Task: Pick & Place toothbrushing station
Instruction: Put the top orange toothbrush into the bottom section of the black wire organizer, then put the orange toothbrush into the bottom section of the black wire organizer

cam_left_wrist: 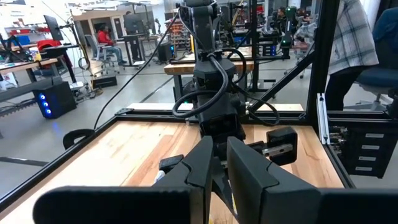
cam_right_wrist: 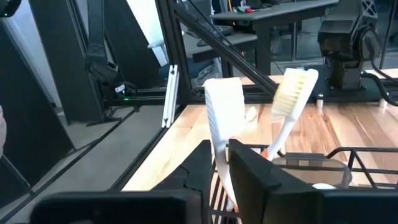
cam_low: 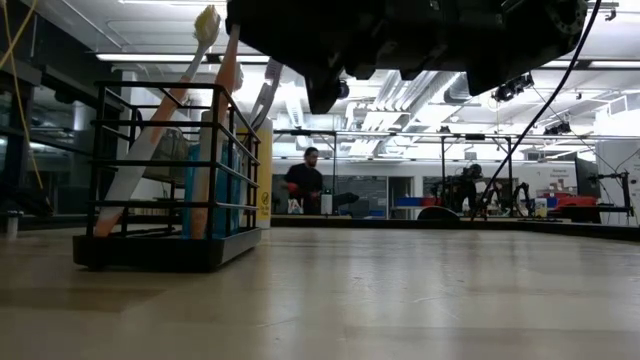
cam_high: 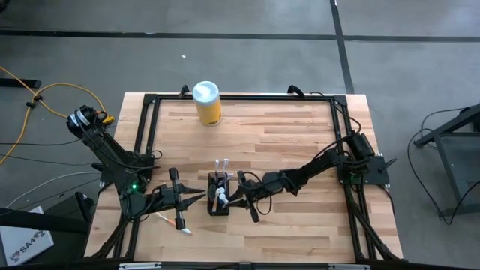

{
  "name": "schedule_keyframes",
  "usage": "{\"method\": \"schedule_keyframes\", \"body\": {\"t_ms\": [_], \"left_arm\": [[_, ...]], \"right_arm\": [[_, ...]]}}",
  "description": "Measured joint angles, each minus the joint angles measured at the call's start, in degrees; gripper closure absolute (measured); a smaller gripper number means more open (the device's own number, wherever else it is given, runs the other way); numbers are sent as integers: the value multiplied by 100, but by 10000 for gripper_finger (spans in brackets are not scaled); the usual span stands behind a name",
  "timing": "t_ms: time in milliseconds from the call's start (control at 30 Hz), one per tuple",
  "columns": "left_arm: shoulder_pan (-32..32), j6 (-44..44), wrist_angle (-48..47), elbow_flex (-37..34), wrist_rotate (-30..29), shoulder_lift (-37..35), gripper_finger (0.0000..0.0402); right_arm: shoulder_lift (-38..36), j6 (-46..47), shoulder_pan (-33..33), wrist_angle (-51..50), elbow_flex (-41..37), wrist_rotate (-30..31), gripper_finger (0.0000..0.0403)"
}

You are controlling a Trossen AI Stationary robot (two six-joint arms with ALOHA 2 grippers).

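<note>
Right wrist view: right claw [cam_right_wrist: 221,163] is pinching a white toothbrush [cam_right_wrist: 222,112] in the toothbrushing station [cam_high: 218,196]; left claw [cam_high: 196,196] nearly closed, empty. Yanking could tip it.

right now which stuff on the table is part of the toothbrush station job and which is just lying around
Job:
- toothbrushing station, black wire holder
- toothbrushes standing in it
- right gripper, beside the holder

Lying about:
- yellow canister, white lid, at the far edge
- orange-and-white item by the left gripper
</note>
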Motion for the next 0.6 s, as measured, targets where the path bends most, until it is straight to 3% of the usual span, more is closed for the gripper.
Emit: {"method": "schedule_keyframes", "body": {"t_ms": [600], "left_arm": [[0,2,1,0,0,0,360]], "right_arm": [[0,20,0,-347,0,411,213]]}}
